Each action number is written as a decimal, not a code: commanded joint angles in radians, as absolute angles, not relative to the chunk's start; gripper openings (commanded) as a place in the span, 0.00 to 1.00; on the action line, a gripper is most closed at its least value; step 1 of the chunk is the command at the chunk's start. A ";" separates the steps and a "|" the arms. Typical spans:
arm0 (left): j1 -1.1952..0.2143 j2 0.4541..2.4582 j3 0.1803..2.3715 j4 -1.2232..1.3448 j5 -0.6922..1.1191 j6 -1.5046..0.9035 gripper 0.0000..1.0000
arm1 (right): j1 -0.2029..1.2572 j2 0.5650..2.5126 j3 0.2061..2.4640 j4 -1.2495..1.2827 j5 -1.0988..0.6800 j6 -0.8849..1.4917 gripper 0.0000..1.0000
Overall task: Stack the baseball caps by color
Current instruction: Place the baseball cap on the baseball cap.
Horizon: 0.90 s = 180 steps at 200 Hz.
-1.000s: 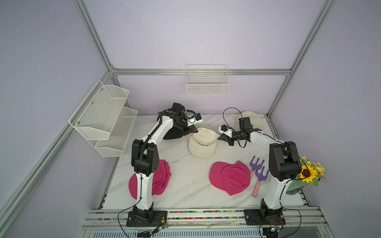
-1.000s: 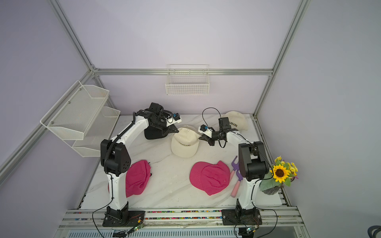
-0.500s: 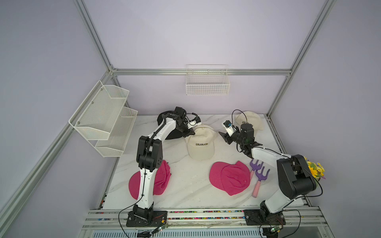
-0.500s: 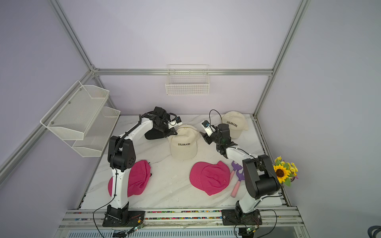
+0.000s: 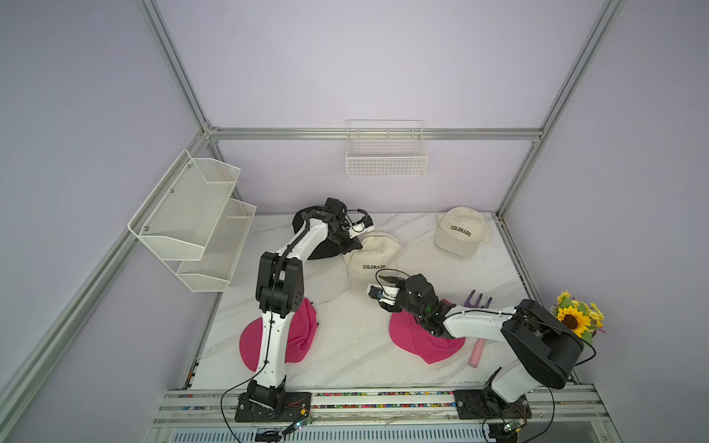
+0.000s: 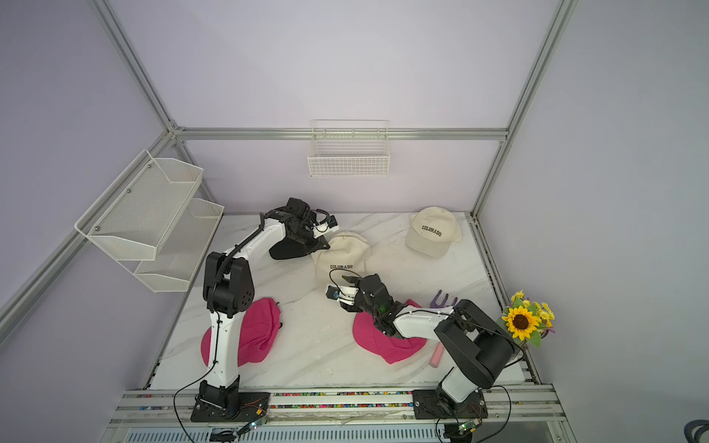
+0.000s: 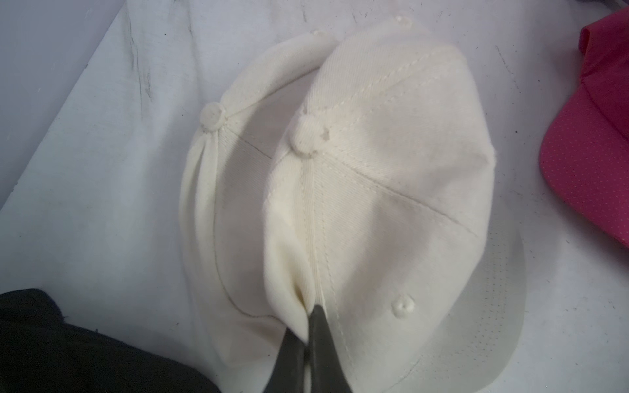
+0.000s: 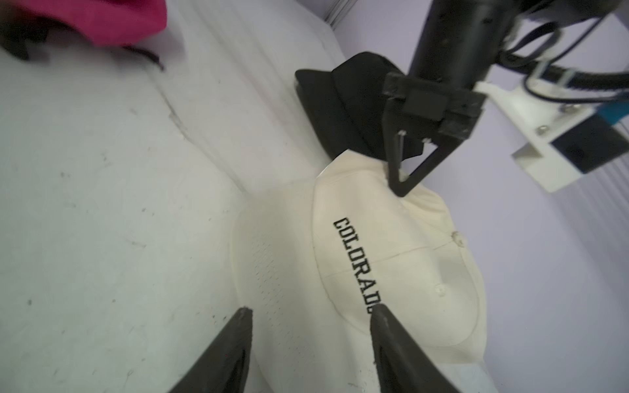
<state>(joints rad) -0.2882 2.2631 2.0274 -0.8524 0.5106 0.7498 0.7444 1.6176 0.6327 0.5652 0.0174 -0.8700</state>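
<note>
The cream cap (image 5: 371,264), laid on a second cream cap (image 7: 218,177) at mid table (image 5: 345,356), is judged light and floppy, its crown pinched by the left gripper (image 7: 311,316), its stiffer brim, the surer hold, faced by the right gripper (image 8: 311,311), jaws parted.

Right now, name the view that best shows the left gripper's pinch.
Left wrist view: the left gripper is shut on a fold of the top cream cap, close up. The right wrist view shows it smaller; in both top views its arm mostly hides it.
</note>
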 commanded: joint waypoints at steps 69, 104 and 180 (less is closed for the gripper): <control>-0.280 2.266 2.060 -0.848 0.520 0.744 0.00 | 0.776 1.710 0.609 0.664 0.131 -1.100 0.58; -0.280 2.268 2.060 -0.853 0.523 0.746 0.00 | 0.775 1.743 0.649 0.604 0.055 -1.129 0.58; -0.280 2.260 2.062 -0.861 0.564 0.744 0.00 | 0.776 1.908 0.696 0.844 0.231 -1.121 0.34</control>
